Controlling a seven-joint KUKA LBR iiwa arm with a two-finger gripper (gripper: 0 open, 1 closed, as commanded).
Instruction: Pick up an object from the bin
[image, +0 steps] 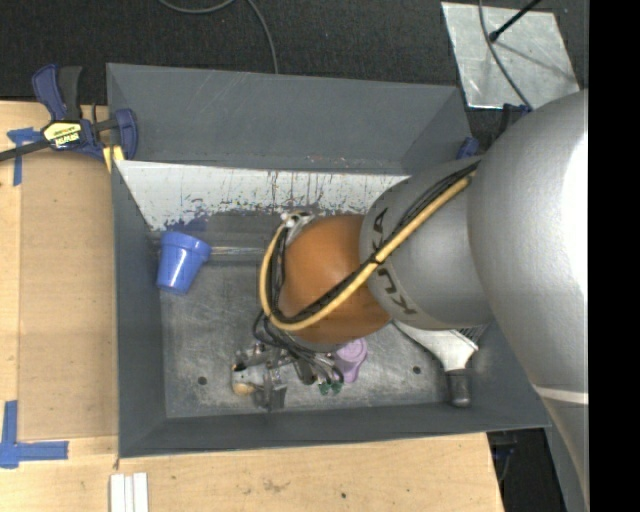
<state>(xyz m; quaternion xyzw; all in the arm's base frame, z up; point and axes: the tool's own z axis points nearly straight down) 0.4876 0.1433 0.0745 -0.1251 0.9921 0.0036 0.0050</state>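
The hand sits low in the bin, below and right of the blue cup; whether it is open or closed I cannot tell. A small tan thing lies against it, with a purple thing farther right of the cup.

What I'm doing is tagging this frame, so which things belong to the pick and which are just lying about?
In the job:
- gripper, low at the front of the bin
- small tan thing, nearest to it, so the likeliest pick

Lying about:
- purple thing, partly under the arm
- blue cup, by the left wall
- white tool with a dark handle, front right
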